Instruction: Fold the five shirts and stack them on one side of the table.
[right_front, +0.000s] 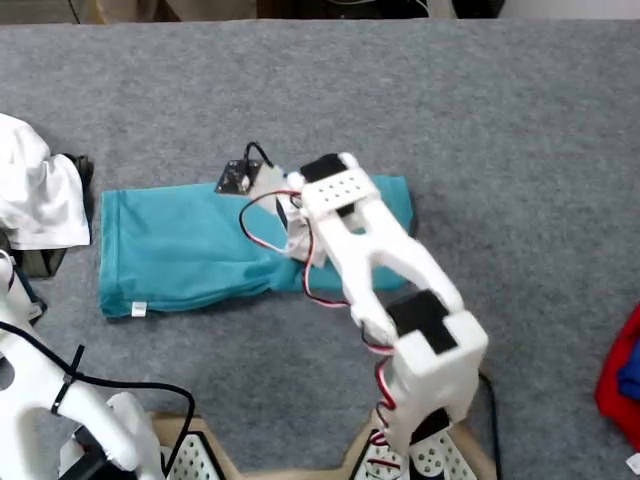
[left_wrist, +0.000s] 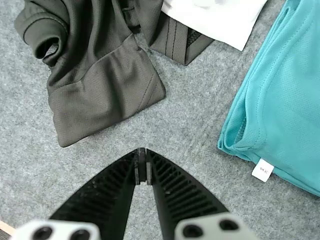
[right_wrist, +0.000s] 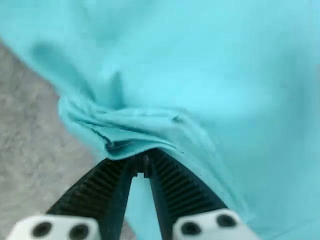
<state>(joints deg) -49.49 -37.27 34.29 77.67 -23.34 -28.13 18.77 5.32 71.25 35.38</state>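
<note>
A teal shirt (right_front: 190, 245) lies partly folded into a wide band in the middle of the grey table. My right gripper (right_wrist: 143, 169) is down on its near edge toward the right end, shut on a bunched fold of the teal shirt (right_wrist: 225, 75); in the high view the right gripper (right_front: 297, 232) sits under the white wrist. My left gripper (left_wrist: 141, 169) is shut and holds nothing, hanging over bare table between a crumpled dark shirt (left_wrist: 100, 75) and the teal shirt's tagged corner (left_wrist: 240, 145). A white shirt (right_front: 35, 195) lies at the left edge.
The white shirt (left_wrist: 215, 15) partly covers the dark shirt (right_front: 40, 262). A red and blue garment (right_front: 622, 385) pokes in at the right edge. The left arm (right_front: 60, 400) stands at the near left. The grey table (right_front: 500, 120) is bare at the back and right.
</note>
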